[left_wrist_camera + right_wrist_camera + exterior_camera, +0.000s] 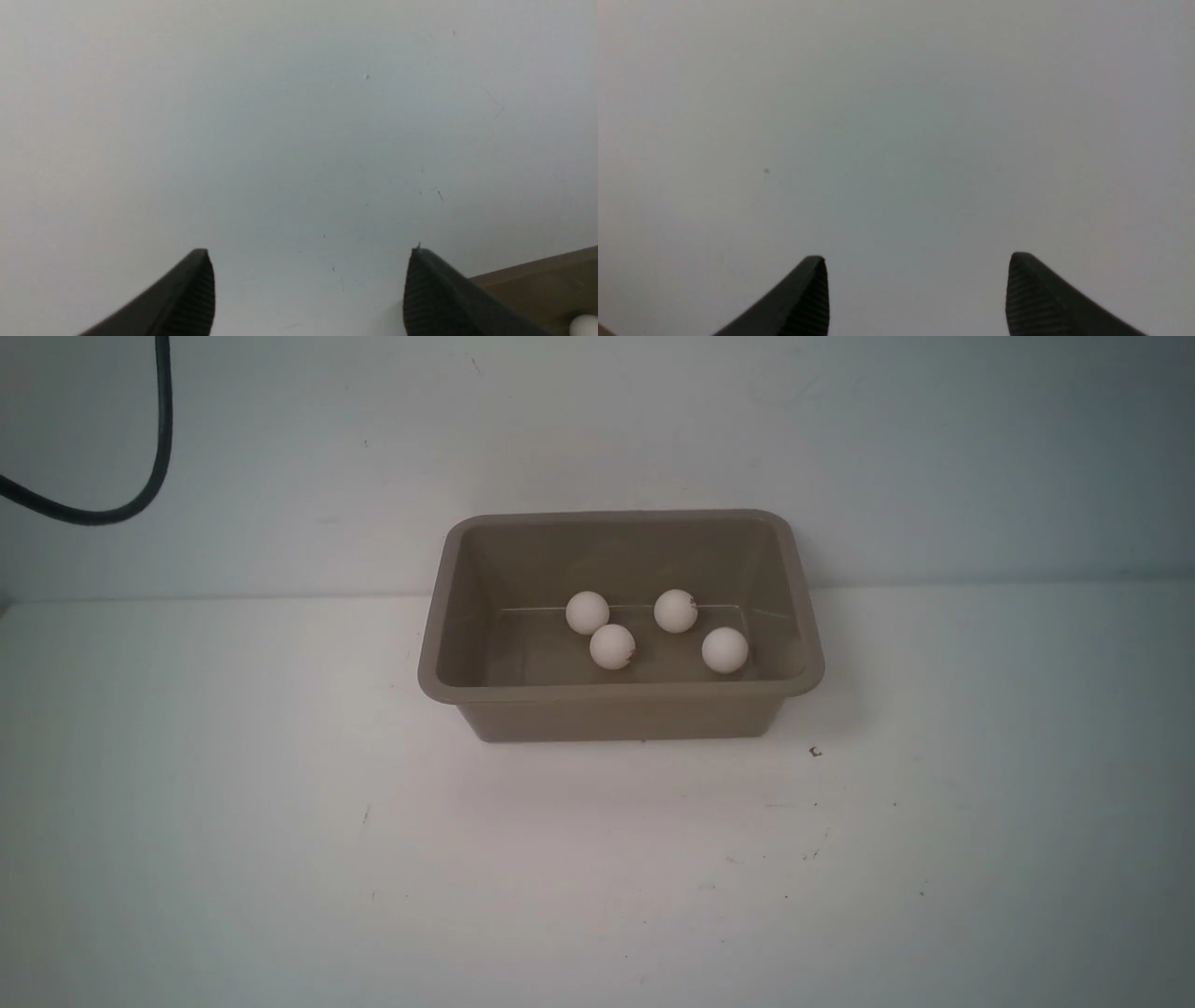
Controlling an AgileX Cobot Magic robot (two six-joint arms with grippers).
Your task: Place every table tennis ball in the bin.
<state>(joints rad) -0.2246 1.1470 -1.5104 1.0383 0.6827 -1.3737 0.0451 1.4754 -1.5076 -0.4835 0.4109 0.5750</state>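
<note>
The taupe bin (621,690) stands upright near the far edge of the table (280,803), about midway along it. On its floor rest four white balls: far-left ball (587,612) just beside near-left ball (612,646), far-right ball (675,610), and near-right ball (724,649).

A bare test bench (lab-like): white table (233,859), white wall (653,420), dangling black cable (166,420).

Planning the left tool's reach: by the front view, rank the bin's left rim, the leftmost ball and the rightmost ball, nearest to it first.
The left tool is outside that view, on the robot's left side, so this is a judgement.
1. Left rim of the bin, left side.
2. Leftmost ball, left of the bin's middle.
3. Rightmost ball, in its right half.
</note>
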